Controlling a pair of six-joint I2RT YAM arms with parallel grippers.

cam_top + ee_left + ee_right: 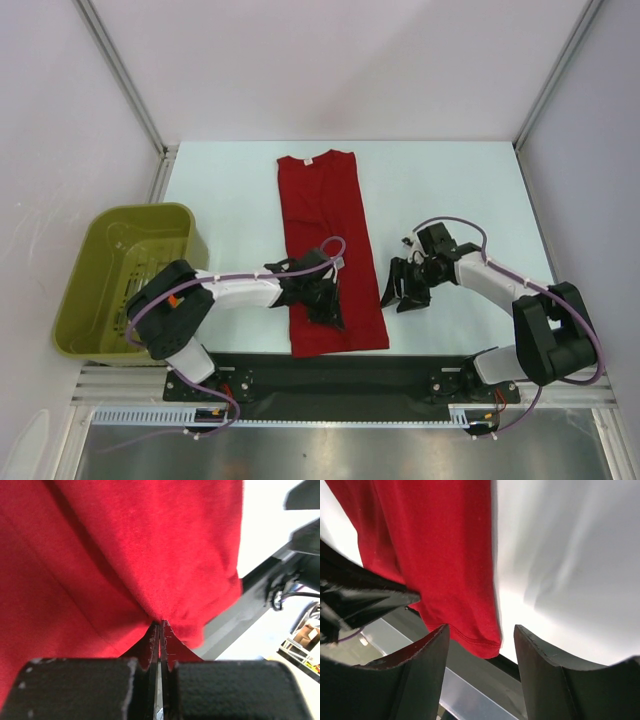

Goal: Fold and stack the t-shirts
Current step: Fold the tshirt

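A dark red t-shirt (325,225) lies on the white table as a long strip, folded lengthwise, with its neck at the far end. My left gripper (326,308) rests on the strip's near part and is shut on a pinch of the red fabric (125,555), which puckers at the gripper (160,625) tips. My right gripper (402,292) hangs open just right of the shirt's near right corner. In the right wrist view the hemmed corner (475,640) shows between the spread jaws of the gripper (481,629), below them and untouched.
An olive-green plastic basket (80,300) stands off the table's left side, beside the left arm. A black base rail (330,378) runs along the near edge, just under the shirt's hem. Bare white table (450,190) lies right of the shirt.
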